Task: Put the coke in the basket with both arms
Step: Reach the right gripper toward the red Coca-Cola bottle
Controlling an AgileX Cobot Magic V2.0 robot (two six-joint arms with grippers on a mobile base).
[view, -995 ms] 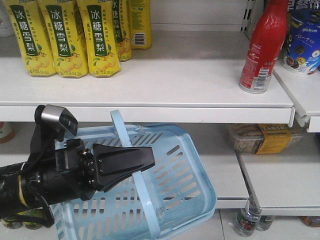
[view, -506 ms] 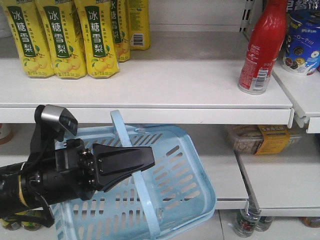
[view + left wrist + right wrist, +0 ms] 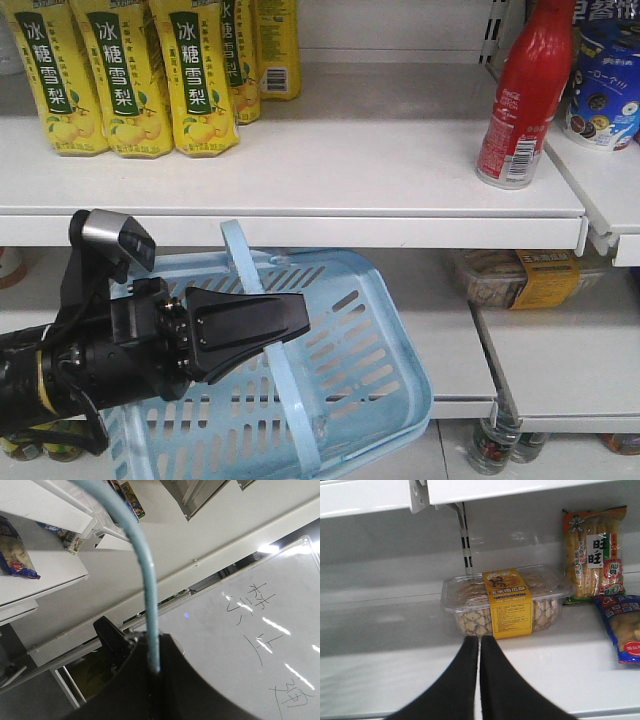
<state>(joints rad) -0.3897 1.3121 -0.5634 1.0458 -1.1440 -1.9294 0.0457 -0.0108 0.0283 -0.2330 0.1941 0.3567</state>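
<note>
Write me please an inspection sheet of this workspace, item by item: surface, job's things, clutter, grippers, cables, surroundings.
Surface: white upper shelf, bare in the middle.
Job's things: coke upright at the shelf's right end, untouched; basket tilted below the shelf, empty.
Clutter: yellow drink bottles upper left; blue tub right of the coke; biscuit box and snack packs on the lower shelf.
Grippers: left gripper jaws shut on the basket's handle; right gripper jaws shut, empty, facing the biscuit box.
Cables: black cable by the left wrist camera.
Surroundings: whiteboard with handwriting.
</note>
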